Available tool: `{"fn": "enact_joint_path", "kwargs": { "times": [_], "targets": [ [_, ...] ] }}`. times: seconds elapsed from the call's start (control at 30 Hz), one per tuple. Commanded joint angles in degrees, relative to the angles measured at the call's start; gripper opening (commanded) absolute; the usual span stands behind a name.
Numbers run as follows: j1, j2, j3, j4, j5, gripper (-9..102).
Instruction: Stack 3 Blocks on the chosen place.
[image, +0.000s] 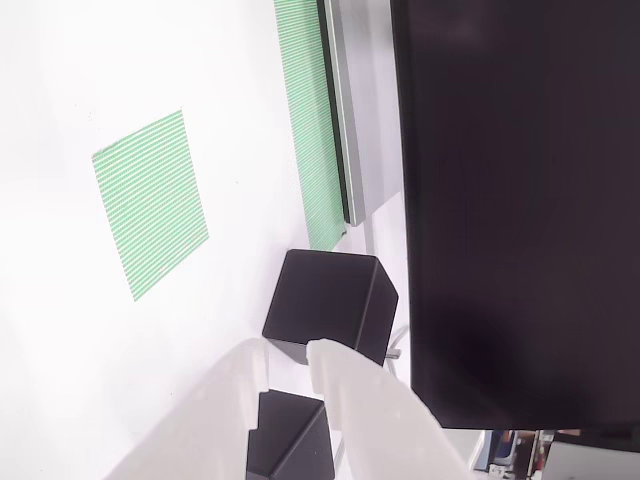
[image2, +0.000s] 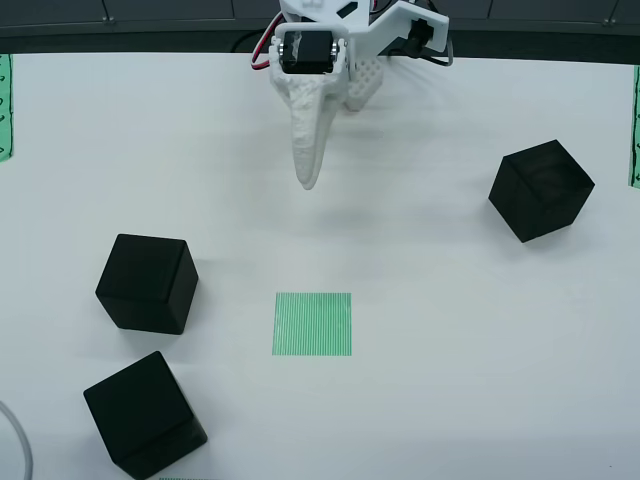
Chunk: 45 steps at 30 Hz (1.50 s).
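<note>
Three black cubes lie apart on the white table in the overhead view: one at mid left (image2: 147, 283), one at lower left (image2: 145, 415), one at the right (image2: 541, 190). The green-and-white striped square (image2: 313, 324) lies bare between them. My white gripper (image2: 308, 180) hangs above the table near the back edge, pointing toward the square and touching no cube. The close view shows the striped square (image: 150, 203) at the left and two cubes (image: 330, 305) (image: 290, 435). The nearer cube shows through the narrow gap between my fingers (image: 370, 410). My gripper (image: 285, 350) is open and holds nothing.
A long green striped strip (image: 312, 120) and a big flat black panel (image: 520, 200) stand at the right of the close view. Green strips (image2: 5, 100) (image2: 635, 130) mark the table's side edges overhead. A white cable (image2: 15, 445) curls at the lower left corner.
</note>
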Motion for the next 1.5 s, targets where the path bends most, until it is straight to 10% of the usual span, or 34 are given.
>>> {"fn": "enact_joint_path", "kwargs": {
  "times": [0.0, 1.47],
  "targets": [
    [0.3, 0.6, 2.2, -1.0, -0.4, 0],
    [-3.2, 0.8, 2.4, -1.3, -0.3, 0]
  ]
}}
